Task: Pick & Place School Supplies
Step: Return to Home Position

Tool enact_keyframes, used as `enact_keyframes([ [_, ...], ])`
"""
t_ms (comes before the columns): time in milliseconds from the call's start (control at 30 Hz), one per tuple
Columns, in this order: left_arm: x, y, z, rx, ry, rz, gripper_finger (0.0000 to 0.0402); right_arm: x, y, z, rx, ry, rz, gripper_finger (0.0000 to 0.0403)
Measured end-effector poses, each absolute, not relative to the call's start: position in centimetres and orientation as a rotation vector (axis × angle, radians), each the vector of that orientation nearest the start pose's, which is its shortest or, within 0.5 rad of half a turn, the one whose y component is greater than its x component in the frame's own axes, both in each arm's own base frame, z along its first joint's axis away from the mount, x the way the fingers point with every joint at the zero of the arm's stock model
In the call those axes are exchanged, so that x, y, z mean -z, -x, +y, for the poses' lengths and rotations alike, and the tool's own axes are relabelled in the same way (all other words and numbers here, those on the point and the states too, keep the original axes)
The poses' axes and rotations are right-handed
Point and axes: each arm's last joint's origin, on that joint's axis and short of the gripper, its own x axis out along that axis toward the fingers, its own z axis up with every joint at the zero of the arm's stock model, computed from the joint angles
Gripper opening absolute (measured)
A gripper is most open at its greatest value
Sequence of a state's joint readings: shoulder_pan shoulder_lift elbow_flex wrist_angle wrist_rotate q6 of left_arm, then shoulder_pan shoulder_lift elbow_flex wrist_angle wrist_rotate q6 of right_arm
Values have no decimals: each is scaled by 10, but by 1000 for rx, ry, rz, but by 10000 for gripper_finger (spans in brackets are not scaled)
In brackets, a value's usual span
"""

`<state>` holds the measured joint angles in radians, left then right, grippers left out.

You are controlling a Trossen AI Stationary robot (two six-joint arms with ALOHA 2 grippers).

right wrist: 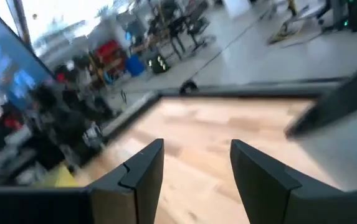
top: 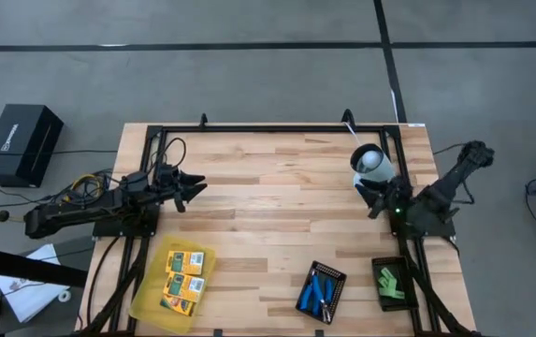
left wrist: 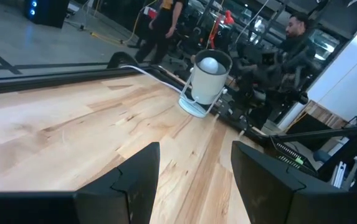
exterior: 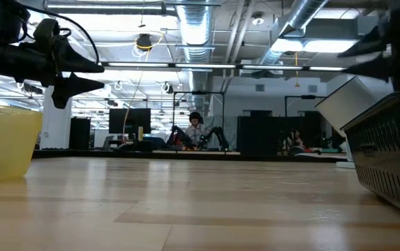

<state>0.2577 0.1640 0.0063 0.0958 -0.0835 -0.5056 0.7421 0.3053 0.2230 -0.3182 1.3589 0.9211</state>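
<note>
School supplies looked fully sorted: flat yellow-orange packs (top: 183, 277) in the translucent yellow tray (top: 147, 303) lower left, blue-handled scissor-like tools (top: 319, 292) in the lower-centre black ribbed tray (top: 336, 274), and green oblong blocks (top: 392, 285) in the lower-right black ribbed tray (top: 380, 265). The left gripper (top: 191, 193) at mid-left and the right gripper (top: 373, 201) at mid-right hung spread and empty. Only homing seemed left.

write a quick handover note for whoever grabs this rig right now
Left hand: open, empty, over the table's left side.
Right hand: open, empty, over its right side.
Packs: in the yellow tray.
Scissors: in the left black tray.
Erasers: in the right black tray.
Done: sorting looks finished; no supplies show loose on the table.
Left: probably only parking the arms at home, if they aren't there yet.
</note>
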Motion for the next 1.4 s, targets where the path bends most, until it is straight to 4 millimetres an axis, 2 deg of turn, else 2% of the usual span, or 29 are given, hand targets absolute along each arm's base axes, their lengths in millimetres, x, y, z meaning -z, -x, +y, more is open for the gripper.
enact_keyframes([
  [167, -161, -104, 30, -351, 506, -20, 192, -166, -88, 28, 488, -572, -118, 178],
  [433, -160, -105, 30, -357, 507, -11, 192, -187, -93, 15, -36, -469, -216, 176],
  [533, -160, -105, 30, -356, 507, -12, 192, -181, -96, 11, -170, -441, -125, 176],
  [700, -161, -105, 30, -355, 506, -18, 192, -168, -97, 6, -141, -477, 2, 177],
  [867, -161, -105, 30, -354, 507, -18, 192, -168, -97, 4, -110, -283, -17, 178],
  [933, -161, -105, 30, -354, 507, -17, 192, -168, -97, 2, -97, -256, -20, 178],
  [1400, -161, -105, 30, -351, 507, -17, 192, -166, -99, -1, -57, -295, -1, 180],
])
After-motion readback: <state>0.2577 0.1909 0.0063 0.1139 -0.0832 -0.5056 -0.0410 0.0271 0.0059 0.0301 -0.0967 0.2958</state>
